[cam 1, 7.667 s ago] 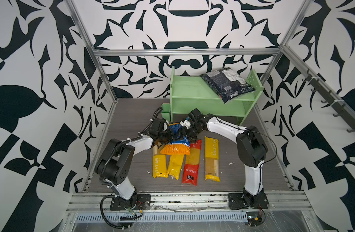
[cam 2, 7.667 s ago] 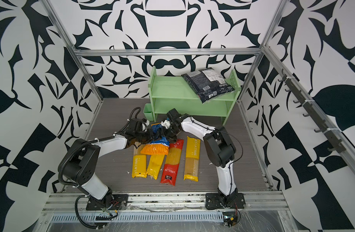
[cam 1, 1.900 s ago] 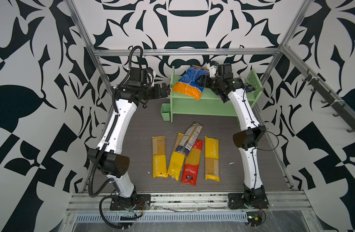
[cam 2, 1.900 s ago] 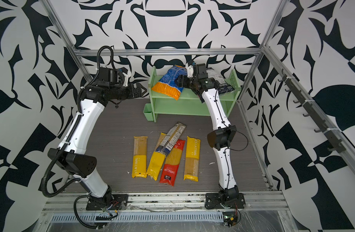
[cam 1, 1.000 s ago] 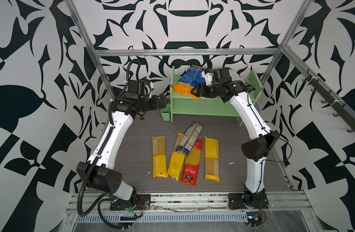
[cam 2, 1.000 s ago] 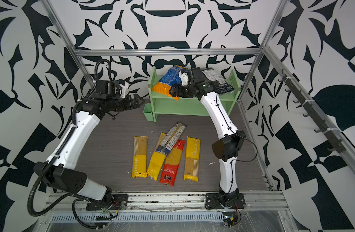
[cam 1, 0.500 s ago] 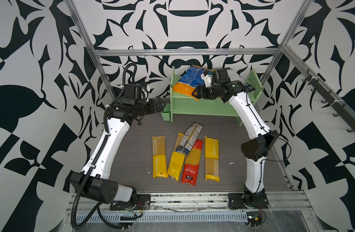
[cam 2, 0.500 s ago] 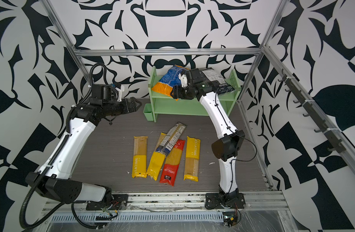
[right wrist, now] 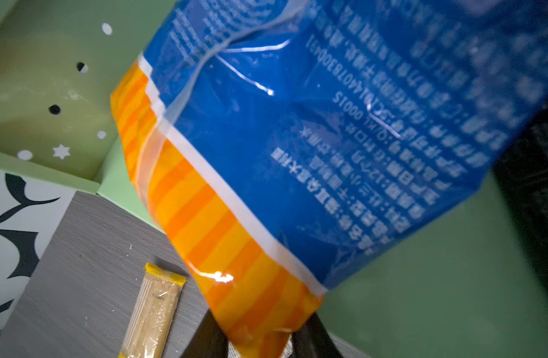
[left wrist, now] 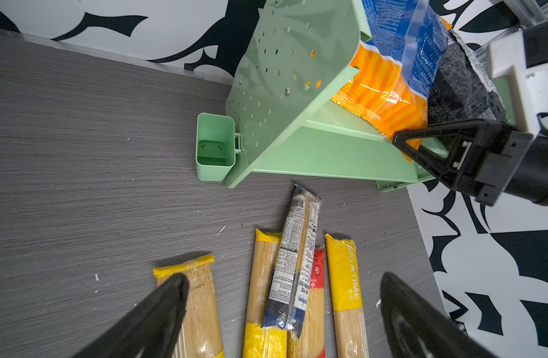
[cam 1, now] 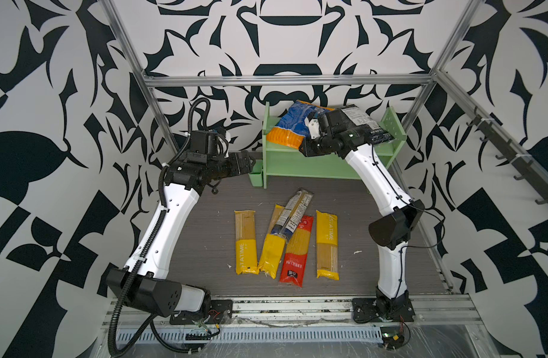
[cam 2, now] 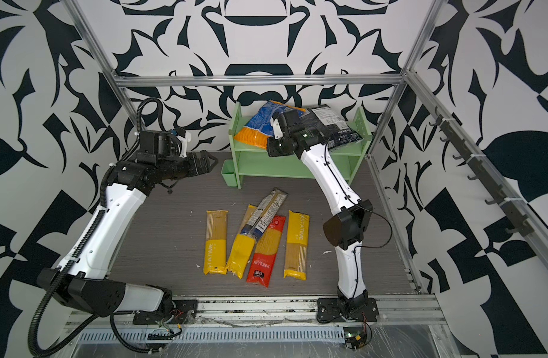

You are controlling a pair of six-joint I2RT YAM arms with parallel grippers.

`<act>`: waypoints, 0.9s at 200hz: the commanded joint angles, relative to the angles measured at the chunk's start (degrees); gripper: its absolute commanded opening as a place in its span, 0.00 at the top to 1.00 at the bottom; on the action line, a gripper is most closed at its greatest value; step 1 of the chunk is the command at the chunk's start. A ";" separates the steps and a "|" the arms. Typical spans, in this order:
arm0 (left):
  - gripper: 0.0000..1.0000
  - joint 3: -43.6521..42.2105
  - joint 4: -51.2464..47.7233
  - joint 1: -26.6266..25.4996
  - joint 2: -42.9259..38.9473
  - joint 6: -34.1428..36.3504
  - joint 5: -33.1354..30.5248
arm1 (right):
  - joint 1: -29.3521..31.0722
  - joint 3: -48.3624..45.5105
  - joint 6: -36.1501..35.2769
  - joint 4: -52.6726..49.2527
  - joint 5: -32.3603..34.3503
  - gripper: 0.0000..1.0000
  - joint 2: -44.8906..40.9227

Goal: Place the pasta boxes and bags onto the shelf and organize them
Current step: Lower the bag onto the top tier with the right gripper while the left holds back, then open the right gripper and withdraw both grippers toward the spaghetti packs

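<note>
The light green shelf [cam 1: 313, 161] [cam 2: 282, 167] stands at the back. On its top tier the blue-and-orange bag [cam 1: 293, 127] [right wrist: 297, 155] leans beside the black bag [cam 1: 365, 124] [left wrist: 462, 90]. My right gripper [cam 1: 302, 148] [right wrist: 260, 341] is at the shelf's front edge, shut on the bag's orange lower corner. To the left of the shelf my left gripper [cam 1: 251, 161] [left wrist: 282, 279] hangs open and empty above the floor. Three yellow packs [cam 1: 245, 241], a red pack [cam 1: 296, 251] and a navy-clear pack [cam 1: 293, 214] lie on the floor.
A small green cup [cam 1: 256, 176] [left wrist: 215, 145] hangs on the shelf's left side panel, close to my left gripper. The shelf's lower tier [cam 2: 285, 164] holds nothing. Patterned walls and metal frame rails [cam 1: 285, 81] enclose the grey floor.
My right gripper has gone from open to shut on the orange corner of the blue-and-orange bag. The left arm has risen, its gripper now open beside the shelf.
</note>
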 commanded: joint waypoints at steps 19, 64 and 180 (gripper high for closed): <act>0.01 -0.60 0.06 0.19 -1.22 -0.79 -0.55 | 0.11 -2.97 -1.30 -2.10 2.84 0.78 -4.19; 0.01 -0.52 0.83 0.24 -0.79 -1.30 -0.26 | -1.66 -6.28 -1.75 -1.50 3.69 0.84 -7.28; 0.01 -0.14 1.45 0.24 -0.09 -1.93 1.07 | -4.38 5.85 -3.98 -5.82 4.70 0.82 -1.43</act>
